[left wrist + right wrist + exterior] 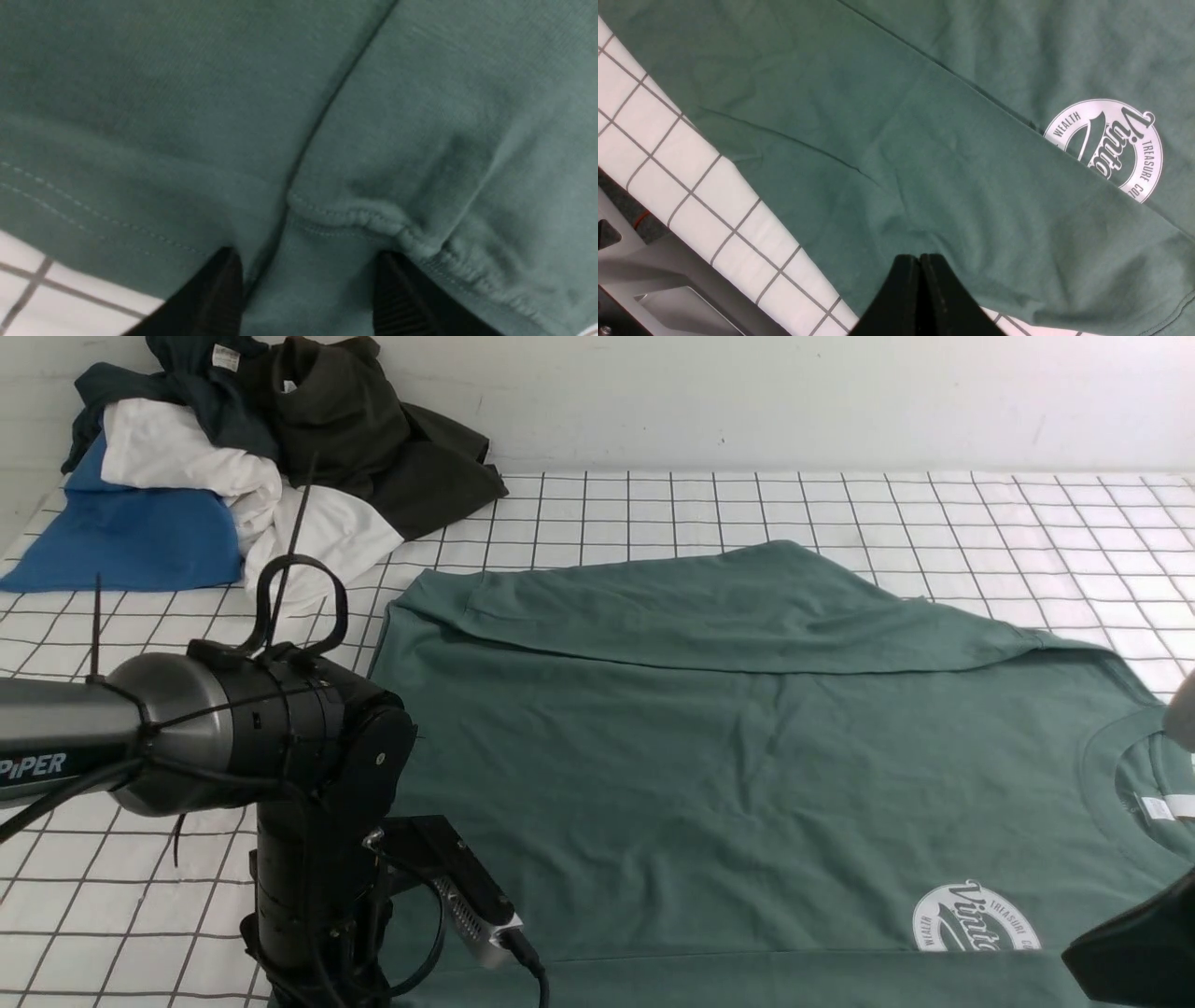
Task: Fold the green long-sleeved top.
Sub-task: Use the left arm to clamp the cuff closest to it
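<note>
While the gridded worktop (840,504) carries the green long-sleeved top (709,756) spread flat from its middle to its near and right edges, with a heap of other clothes (233,457) in the far left corner, the left gripper (308,298) stands wide astride the ribbed cuff (355,219) and the right gripper (920,261) is pinched shut, empty, over the top's near edge.

A pile of clothes (233,457) blocks the table's (934,513) far left corner. Bare grid along the far edge and far right corner gives me room. The green long-sleeved top (728,756) covers the middle to the near edge; my left arm (280,756) stands near left.
</note>
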`<state>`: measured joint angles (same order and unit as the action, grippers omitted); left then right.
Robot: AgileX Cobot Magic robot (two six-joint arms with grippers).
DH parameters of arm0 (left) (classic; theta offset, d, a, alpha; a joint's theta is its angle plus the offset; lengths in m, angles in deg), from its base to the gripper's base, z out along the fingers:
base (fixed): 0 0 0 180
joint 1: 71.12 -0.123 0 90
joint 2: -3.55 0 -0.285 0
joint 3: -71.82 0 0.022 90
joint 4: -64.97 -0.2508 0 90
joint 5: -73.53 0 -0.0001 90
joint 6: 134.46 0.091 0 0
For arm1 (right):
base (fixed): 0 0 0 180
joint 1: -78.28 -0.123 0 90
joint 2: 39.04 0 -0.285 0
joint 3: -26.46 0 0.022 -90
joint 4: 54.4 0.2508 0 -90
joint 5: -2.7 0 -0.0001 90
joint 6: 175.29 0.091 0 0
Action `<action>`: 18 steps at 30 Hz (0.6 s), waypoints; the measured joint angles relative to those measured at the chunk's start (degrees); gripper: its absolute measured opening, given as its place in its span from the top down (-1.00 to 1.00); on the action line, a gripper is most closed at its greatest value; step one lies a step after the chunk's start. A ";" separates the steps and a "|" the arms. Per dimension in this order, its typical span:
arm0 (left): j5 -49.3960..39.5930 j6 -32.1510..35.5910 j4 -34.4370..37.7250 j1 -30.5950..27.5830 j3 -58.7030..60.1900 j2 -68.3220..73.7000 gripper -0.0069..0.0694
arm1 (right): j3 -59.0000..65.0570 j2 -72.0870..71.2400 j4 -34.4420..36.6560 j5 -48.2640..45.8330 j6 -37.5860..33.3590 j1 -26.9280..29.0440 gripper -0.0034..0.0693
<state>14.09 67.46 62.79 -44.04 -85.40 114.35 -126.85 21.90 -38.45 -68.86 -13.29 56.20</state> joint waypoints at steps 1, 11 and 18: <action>0.00 0.00 0.00 0.00 0.00 0.00 -0.13 | 0.00 0.00 -0.05 0.00 0.00 0.00 0.95; -0.83 -3.74 1.61 0.11 0.05 -0.41 0.43 | 0.00 0.00 -0.05 0.00 0.00 0.00 0.95; 1.55 -4.99 0.98 0.11 0.76 -3.72 0.76 | 0.00 0.00 -0.05 0.00 -0.02 0.00 0.95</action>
<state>15.64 62.47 63.78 -43.93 -84.64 110.63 -126.85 21.90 -38.50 -68.86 -13.31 56.20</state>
